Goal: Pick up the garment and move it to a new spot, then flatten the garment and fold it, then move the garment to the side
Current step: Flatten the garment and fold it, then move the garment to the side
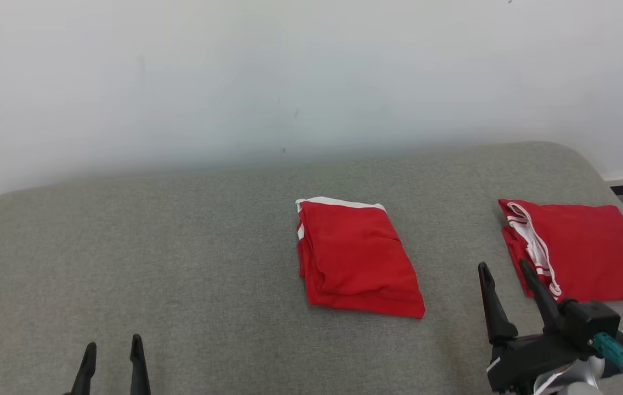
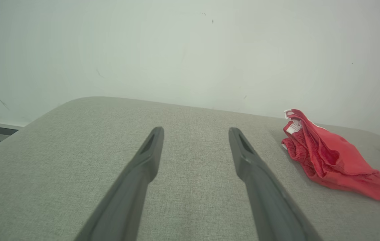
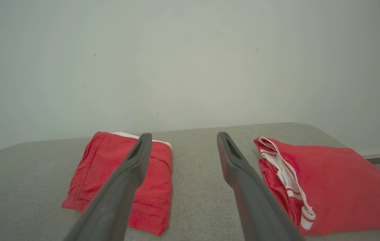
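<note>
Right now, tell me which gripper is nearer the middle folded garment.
Right. The right gripper sits just right of the middle garment; the left gripper is far to its left.

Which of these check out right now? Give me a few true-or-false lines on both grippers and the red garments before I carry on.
1. The centre garment and the right-hand garment lie apart on the grey cushion. True.
2. The right gripper is clamped on the centre garment. False: the right gripper is open and holds nothing.
3. The left gripper is open over bare cushion. True.
4. The centre garment lies spread out, unfolded. False: it is folded into a compact stack.
5. The right-hand garment shows white striped trim. True.
</note>
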Tool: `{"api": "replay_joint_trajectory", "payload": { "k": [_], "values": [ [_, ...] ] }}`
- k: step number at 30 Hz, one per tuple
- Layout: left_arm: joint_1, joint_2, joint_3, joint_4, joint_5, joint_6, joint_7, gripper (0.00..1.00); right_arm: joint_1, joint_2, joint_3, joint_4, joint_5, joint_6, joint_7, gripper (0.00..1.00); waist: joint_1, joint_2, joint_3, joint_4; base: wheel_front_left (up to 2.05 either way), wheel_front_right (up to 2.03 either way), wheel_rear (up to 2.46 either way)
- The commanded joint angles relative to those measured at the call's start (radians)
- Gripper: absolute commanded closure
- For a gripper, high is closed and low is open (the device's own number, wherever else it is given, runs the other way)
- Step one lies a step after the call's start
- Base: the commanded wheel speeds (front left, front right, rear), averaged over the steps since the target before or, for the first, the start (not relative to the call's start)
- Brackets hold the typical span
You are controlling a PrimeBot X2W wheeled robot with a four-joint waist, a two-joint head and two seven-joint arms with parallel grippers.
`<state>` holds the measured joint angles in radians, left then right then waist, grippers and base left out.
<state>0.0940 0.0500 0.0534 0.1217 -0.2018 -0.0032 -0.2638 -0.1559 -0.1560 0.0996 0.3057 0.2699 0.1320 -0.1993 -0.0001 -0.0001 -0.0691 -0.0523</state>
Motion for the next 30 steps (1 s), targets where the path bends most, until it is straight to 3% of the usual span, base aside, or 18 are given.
{"api": "replay_joint_trajectory", "payload": {
  "k": [1,14,30],
  "values": [
    [0.017,0.001,0.012,0.004,0.012,-0.006,0.0,0.0,0.024,-0.004,-0.002,-0.004,-0.01,-0.003,0.0,0.0,0.0001,0.0001,-0.014,-0.016,0.0,0.0,0.0],
    [0.008,0.001,0.034,0.047,0.028,-0.027,0.0,0.0,0.082,0.012,0.015,0.02,-0.01,-0.003,-0.028,0.0,0.0001,0.0001,-0.028,-0.041,0.0,0.0,0.0],
    [0.011,0.001,0.003,0.049,0.002,-0.017,0.0,0.0,0.076,0.013,0.043,0.085,0.004,-0.003,-0.055,0.0,0.0001,0.0001,-0.027,-0.034,0.0,0.0,0.0]
  ]
}}
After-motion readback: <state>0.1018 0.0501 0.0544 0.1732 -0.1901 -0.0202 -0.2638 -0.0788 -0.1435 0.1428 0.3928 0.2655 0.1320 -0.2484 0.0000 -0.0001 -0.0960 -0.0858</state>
